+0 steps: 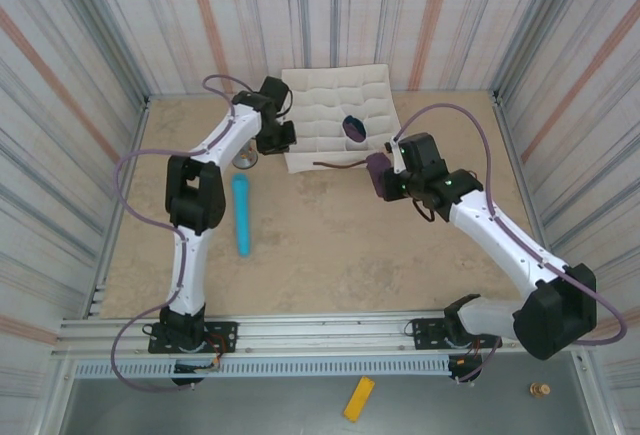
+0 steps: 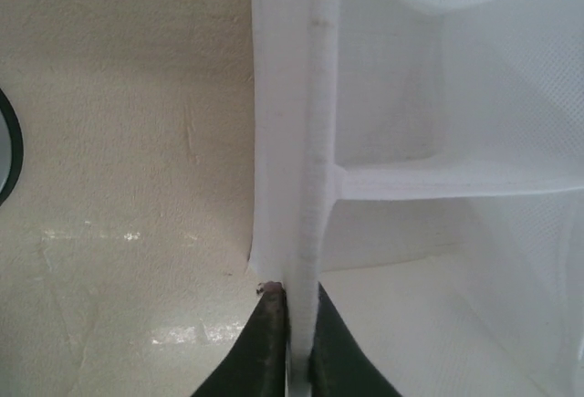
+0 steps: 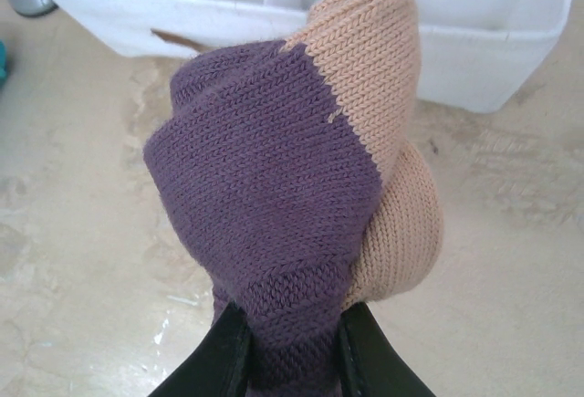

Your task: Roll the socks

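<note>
Right claw (image 3: 287, 324) is clamped on the bundled purple-and-tan sock (image 3: 274, 187), which bulges out just beyond its fingers, near the white organizer (image 3: 474, 59) at the desk's (image 1: 330, 245) far edge. Left claw (image 2: 290, 304) pinches the organizer's wall tight. A second sock (image 1: 353, 127) sits in one compartment.

I see a white cloth organizer (image 1: 320, 105) at 12 o'clock on the beige table (image 1: 330, 255), a grid of pockets sitting slightly skewed. Light blue cylinder (image 1: 241, 215) lies at 9 o'clock. Small round metal thing (image 1: 247, 161) near the cylinder's 12 o'clock end. Yellow block (image 1: 359, 398) at 6 o'clock, off the table.
</note>
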Motion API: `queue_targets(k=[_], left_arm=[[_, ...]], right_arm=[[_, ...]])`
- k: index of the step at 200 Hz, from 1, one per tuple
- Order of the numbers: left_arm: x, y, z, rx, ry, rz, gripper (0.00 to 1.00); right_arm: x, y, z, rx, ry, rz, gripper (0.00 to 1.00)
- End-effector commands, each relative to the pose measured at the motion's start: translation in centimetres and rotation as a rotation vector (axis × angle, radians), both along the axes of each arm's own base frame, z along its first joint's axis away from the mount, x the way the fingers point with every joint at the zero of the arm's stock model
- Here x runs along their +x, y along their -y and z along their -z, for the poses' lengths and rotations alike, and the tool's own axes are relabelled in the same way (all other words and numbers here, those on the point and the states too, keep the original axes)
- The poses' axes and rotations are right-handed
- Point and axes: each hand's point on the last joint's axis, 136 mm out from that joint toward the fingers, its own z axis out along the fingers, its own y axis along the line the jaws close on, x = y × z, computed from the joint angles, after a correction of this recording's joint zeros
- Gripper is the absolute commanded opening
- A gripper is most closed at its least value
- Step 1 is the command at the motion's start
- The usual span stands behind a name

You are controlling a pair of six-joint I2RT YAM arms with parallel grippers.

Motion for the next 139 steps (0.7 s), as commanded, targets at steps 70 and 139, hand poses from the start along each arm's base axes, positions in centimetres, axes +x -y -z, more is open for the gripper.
queue_targets(k=[70,139], left_arm=[[-7.3,-0.9,-1.4,0.118,-0.036,0.102,0.00],[-13.1,-1.3,-1.7,0.101,-0.019,0.132,0.00]], right_arm=[[3.4,-4.1,-3.8,0.002,0.062,-0.195,0.00],[4.1,-8.5,-1.8,-0.054,0.075,-0.388,0.00]])
